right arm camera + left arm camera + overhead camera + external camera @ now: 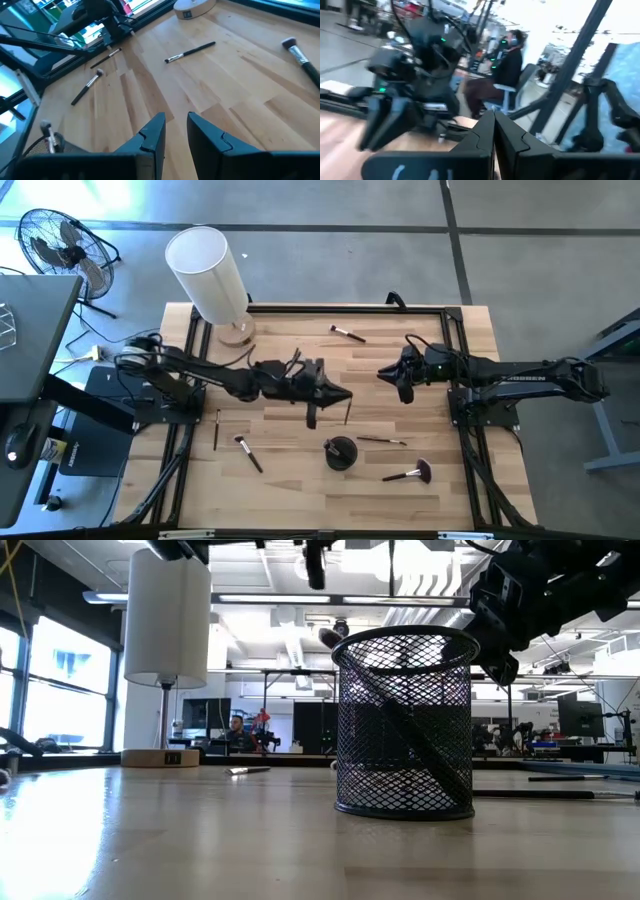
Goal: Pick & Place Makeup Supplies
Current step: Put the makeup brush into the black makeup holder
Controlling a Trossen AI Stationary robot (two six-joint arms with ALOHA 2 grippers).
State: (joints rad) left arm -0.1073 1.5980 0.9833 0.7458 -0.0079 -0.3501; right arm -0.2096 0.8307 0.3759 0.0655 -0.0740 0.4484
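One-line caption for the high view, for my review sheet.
Left claw shut on a brush above the mesh cup; right claw waits empty.

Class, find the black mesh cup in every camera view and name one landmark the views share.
High view: black mesh cup, below table centre, between the arms.
Low view: cup, centre, close up.
Left wrist view: not in it.
Right wrist view: cup rim at picture's edge.
Shared landmark: wooden table top.
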